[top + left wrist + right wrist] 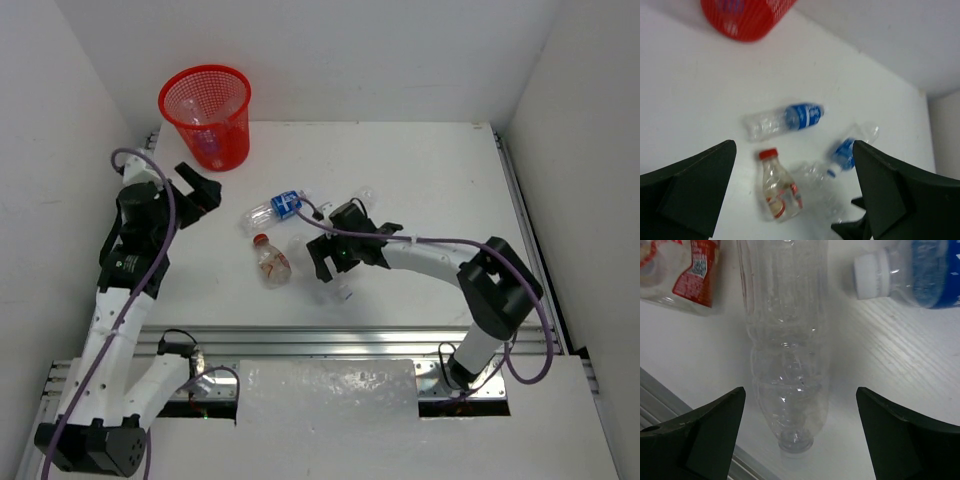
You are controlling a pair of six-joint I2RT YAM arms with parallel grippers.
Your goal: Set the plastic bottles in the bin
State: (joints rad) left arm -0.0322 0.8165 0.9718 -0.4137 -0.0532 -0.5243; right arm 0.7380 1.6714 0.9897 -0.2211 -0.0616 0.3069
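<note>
The red mesh bin (205, 112) stands at the table's far left; a blue-labelled bottle (208, 143) shows through its mesh. My left gripper (204, 184) is open and empty, just in front of the bin. On the table lie a blue-labelled bottle (272, 210), the red-capped bottle (271, 260) and an unlabelled clear bottle (787, 355). My right gripper (800, 392) is open, low over the unlabelled bottle, with a finger on each side and not touching. Another blue-labelled, white-capped bottle (912, 270) lies beside it. The left wrist view shows the same bottles beyond my left gripper (794, 150).
White walls close in the table on the left, back and right. A metal rail (350, 340) runs along the near edge, close to the unlabelled bottle's neck. The bin's base also shows in the left wrist view (745, 15).
</note>
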